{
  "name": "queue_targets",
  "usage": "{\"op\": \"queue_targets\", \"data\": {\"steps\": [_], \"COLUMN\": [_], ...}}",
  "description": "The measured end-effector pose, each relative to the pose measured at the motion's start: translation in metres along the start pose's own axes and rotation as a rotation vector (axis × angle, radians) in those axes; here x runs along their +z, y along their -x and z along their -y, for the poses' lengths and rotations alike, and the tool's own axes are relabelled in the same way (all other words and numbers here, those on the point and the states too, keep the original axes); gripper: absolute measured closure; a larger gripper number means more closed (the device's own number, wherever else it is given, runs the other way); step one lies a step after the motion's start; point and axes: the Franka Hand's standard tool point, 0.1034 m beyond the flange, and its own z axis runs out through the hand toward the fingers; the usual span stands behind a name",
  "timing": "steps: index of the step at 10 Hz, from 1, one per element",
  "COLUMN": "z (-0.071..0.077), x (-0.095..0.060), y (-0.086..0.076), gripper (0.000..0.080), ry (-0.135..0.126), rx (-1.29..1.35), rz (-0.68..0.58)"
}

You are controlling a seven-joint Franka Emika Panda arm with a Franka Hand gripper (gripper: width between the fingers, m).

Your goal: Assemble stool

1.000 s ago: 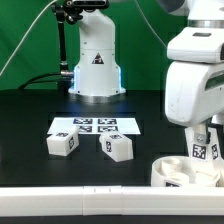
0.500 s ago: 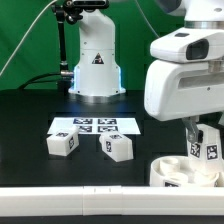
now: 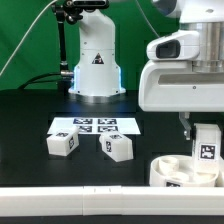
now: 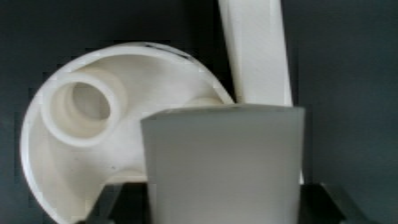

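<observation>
Exterior view, stock on the black table (image 3: 30, 110):

- Robot base (image 3: 97, 65): white, upright, at 12 o'clock, with a black triangle mark on its front. Green backdrop (image 3: 25, 40) behind.
- Marker board (image 3: 95, 125): flat, four tags, near centre, directly before the base.
- First loose leg (image 3: 62, 143): small white block with a tag, at 8 o'clock, just beside the board's near edge.
- Second loose leg (image 3: 117, 147): same kind, at 6 o'clock, tilted, near the board and apart from the first.
- Seat (image 3: 178, 171): low white ring, at 4 o'clock, well apart from both loose legs.
- Front bar (image 3: 70, 205): long, pale, across the near edge from 7 to 5 o'clock.
- Gripper (image 3: 203, 132): under a large white housing at 3 o'clock, pointing down, one dark finger (image 3: 186, 128) visible.
- Held leg (image 3: 206, 149): upright, tag toward the camera, over the seat's rim on the 3 o'clock side. Contact with the seat not possible to tell.

Wrist view:

- Held leg (image 4: 222, 160): pale block filling the foreground, pinched between two dark fingers (image 4: 121, 200), claw closed on its sides.
- Seat (image 4: 98, 105): ring with a round hole, partly covered by the held leg.
- Long white bar (image 4: 258, 50): straight, beyond the seat, its near end hidden behind the held leg.
</observation>
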Motion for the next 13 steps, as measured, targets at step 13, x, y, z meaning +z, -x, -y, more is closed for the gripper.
{"op": "queue_targets", "data": {"steps": [13], "z": [0.0048], "x": [-0.0001], "y": [0.0040], "gripper": [0.0459], "ry": [-0.124], "rx": [1.063], "rz": [-0.009]}}
